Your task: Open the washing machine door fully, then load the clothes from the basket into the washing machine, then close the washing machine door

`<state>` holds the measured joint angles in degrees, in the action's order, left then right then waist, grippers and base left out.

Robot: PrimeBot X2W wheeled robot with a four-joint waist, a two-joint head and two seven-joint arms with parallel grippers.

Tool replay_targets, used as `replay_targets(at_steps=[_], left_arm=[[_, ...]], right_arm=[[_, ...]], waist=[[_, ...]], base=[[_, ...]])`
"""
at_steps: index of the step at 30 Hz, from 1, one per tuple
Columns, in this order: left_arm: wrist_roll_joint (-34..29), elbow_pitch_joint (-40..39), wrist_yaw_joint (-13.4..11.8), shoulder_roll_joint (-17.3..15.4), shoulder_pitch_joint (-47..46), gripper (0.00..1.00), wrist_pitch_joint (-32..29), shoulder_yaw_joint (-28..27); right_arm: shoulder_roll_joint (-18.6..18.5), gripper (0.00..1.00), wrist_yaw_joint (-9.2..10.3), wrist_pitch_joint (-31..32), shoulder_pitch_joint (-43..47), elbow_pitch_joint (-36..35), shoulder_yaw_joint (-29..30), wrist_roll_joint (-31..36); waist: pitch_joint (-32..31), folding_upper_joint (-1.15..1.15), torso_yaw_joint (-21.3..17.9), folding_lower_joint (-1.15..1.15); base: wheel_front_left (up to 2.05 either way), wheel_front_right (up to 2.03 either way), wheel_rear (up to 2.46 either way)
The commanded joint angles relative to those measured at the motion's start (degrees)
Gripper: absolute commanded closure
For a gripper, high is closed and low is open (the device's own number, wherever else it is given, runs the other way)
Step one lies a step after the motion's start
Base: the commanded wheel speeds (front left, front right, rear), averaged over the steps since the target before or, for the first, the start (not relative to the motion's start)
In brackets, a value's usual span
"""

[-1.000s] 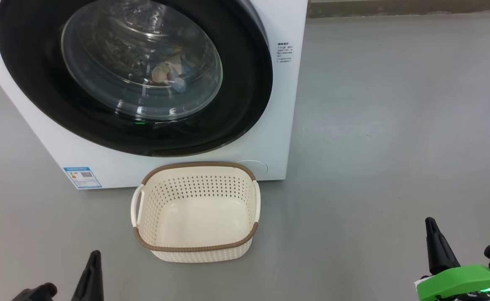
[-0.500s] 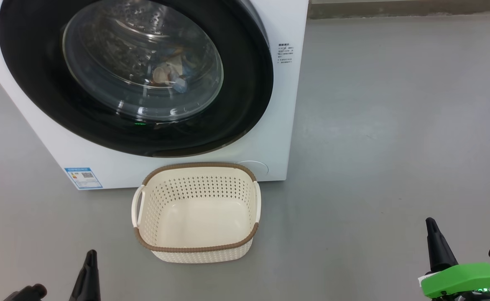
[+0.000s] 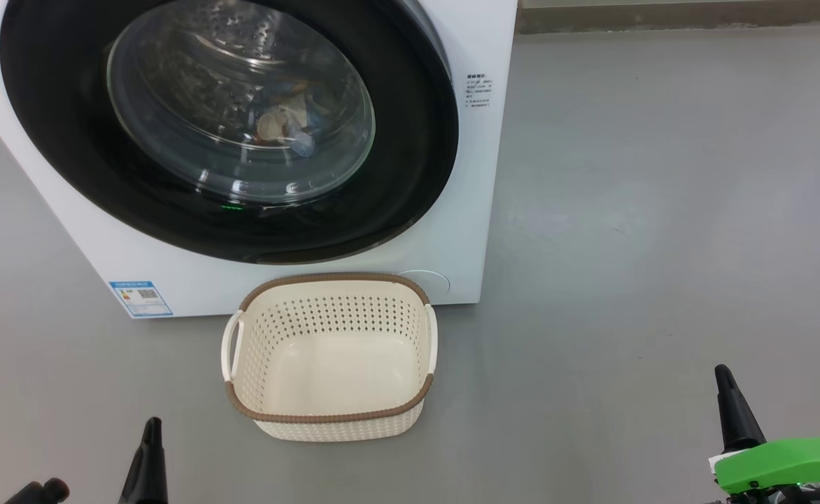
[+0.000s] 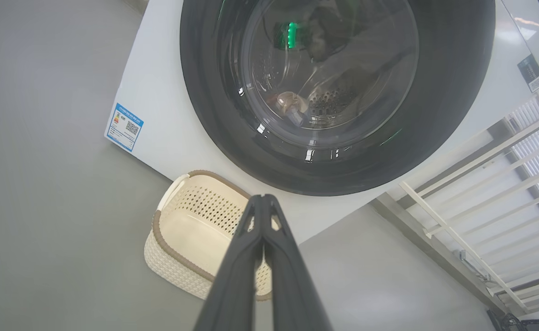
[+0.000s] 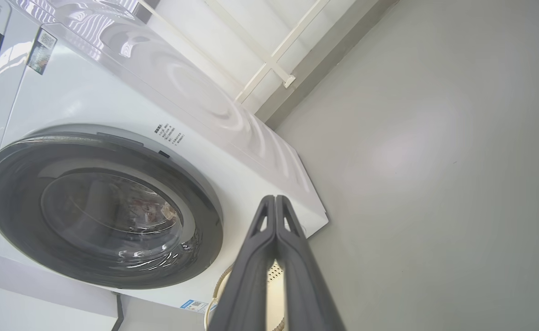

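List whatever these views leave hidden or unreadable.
- Head view: the clothes behind the washing machine door are blurred by glass reflections; how many, unclear.
- Head view: printed text and blue label are too small to read.
- Right wrist view: the basket is mostly hidden behind the right gripper and its fingers.

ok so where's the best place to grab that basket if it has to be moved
Probably the cream loop handle on the basket's left side, approached from above by the left gripper. The handle stands off the perforated wall, leaving a gap a finger could slip into. The basket sits upright and looks empty, so one handle may do.
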<state>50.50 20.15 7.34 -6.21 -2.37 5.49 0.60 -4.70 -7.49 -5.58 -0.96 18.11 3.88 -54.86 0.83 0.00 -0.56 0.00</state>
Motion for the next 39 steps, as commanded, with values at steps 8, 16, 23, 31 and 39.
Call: replay_targets(at_steps=[8, 16, 23, 31, 39], left_arm=[[5.14, -2.24, 0.05, -0.27, -2.51, 1.00, -1.41, -1.95], [9.77, -2.67, 0.06, 0.19, -2.73, 1.00, -2.76, -2.62], [13.82, -3.05, 0.07, 0.59, -2.93, 1.00, -3.94, -3.20], [18.45, -3.48, 0.08, 1.04, -3.15, 1.00, -5.29, -3.88], [23.06, -3.91, 0.10, 1.50, -3.37, 1.00, -6.64, -4.54]], right_arm=[[-0.29, 1.00, 0.00, 1.43, -3.24, -1.88, 0.07, -5.08], [-0.02, 1.00, 0.00, 2.79, -3.54, -2.12, 0.41, -9.16], [0.21, 1.00, 0.00, 3.98, -3.81, -2.33, 0.70, -12.73], [0.48, 1.00, 0.00, 5.34, -4.11, -2.56, 1.04, -16.82], [0.75, 1.00, 0.00, 6.69, -4.42, -2.80, 1.38, -20.89]], waist=[[-0.09, 0.00, 0.06, 0.00], [-0.18, 0.00, 0.13, 0.00], [-0.26, 0.00, 0.18, 0.00], [-0.35, 0.00, 0.24, 0.00], [-0.44, 0.00, 0.31, 0.00]], base=[[0.00, 0.00, 0.00], [0.00, 0.00, 0.00], [0.00, 0.00, 0.00], [0.00, 0.00, 0.00], [0.00, 0.00, 0.00]])
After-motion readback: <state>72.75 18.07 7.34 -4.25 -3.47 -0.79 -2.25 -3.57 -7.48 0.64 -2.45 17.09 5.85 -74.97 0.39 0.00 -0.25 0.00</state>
